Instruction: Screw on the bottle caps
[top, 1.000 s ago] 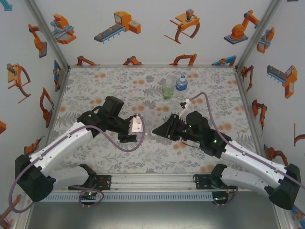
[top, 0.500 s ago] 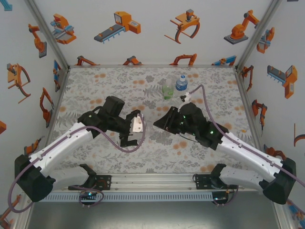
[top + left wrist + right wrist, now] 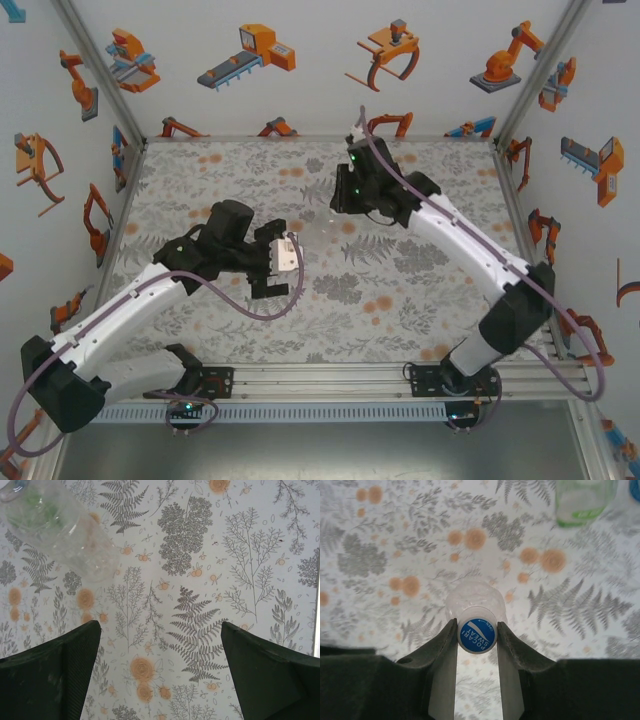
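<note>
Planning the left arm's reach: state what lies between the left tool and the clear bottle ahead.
Only bare floral cloth, in the left wrist view, between the open left tool and the clear bottle.

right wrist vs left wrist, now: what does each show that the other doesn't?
Right wrist, not left: right end effector shut on the blue cap of a clear bottle. Left wrist, not right: left end effector open, nothing between its fingers. Both: floral tablecloth, and a bottle showing green, maybe not the same one.
</note>
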{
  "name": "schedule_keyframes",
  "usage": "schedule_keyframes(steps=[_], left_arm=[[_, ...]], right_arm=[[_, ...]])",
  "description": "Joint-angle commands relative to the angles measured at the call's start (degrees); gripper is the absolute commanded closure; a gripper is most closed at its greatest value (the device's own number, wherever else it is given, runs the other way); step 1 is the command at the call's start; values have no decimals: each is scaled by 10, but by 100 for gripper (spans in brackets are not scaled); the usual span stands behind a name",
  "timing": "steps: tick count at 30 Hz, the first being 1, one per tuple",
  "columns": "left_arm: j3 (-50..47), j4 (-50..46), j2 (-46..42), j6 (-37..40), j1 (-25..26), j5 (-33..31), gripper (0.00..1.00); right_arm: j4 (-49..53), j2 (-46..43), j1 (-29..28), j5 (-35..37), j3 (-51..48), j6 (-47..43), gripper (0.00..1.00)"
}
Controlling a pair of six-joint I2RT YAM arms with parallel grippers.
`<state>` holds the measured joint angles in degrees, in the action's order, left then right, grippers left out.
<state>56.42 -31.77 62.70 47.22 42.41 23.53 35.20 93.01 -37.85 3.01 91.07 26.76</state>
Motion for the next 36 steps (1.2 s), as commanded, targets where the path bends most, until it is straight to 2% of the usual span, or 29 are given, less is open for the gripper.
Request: schedule_keyframes(steps=[1, 10, 16, 22, 28, 30, 34, 36], left_arm=[[-13, 10, -5, -6, 4, -10, 3], [-9, 10, 17, -9, 3, 3, 3], [-7, 10, 25, -11, 3, 6, 3], [-7, 10, 29, -11, 4, 10, 3], [-7, 10, 36, -12, 3, 10, 3], [-6, 10, 38, -12, 3, 12, 3], [-6, 10, 38, -13, 4, 13, 3], [-4, 9, 37, -14, 3, 13, 3]], right_arm=[[51, 64, 17, 9, 77, -105, 100], [50, 211, 40, 5, 227, -165, 100], [32, 274, 45, 15, 286, -184, 100], [30, 311, 46, 20, 314, -194, 100], [18, 308, 46, 16, 298, -189, 100], [10, 304, 46, 13, 289, -190, 91], [7, 299, 46, 6, 290, -191, 61], [7, 295, 46, 5, 291, -190, 53]])
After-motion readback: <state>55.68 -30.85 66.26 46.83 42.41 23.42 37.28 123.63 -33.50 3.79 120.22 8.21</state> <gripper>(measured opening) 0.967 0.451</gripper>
